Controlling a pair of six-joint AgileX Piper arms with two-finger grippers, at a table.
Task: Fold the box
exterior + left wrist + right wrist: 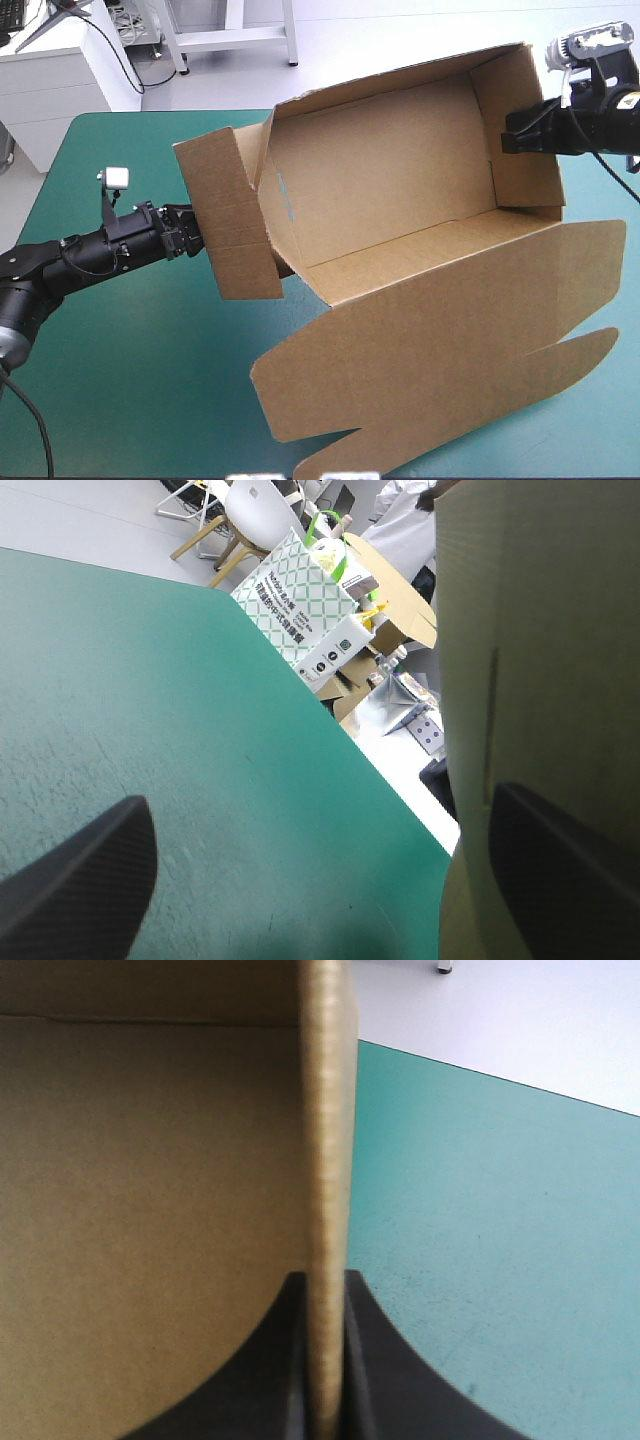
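The brown box (400, 190) stands as an open tray tipped up on the teal-green cover, its walls raised. Its lid (450, 350) lies flat toward the table's front right. A loose end flap (225, 215) sticks out on the left side. My left gripper (185, 232) is right beside that flap and open; in the left wrist view (320, 800) one finger (570, 870) lies against the flap's board (540, 630) and the other finger (80, 880) stands over the cover. My right gripper (508, 140) is shut on the box's right wall (325, 1110), whose edge runs between its fingers (322, 1280).
The teal-green cover (130, 380) shows to the left of and in front of the box. The lid's rounded tabs (330, 460) reach the table's front edge. A white desk (50, 70) stands beyond the far left corner. Bags and cartons (320, 610) stand past the table's edge.
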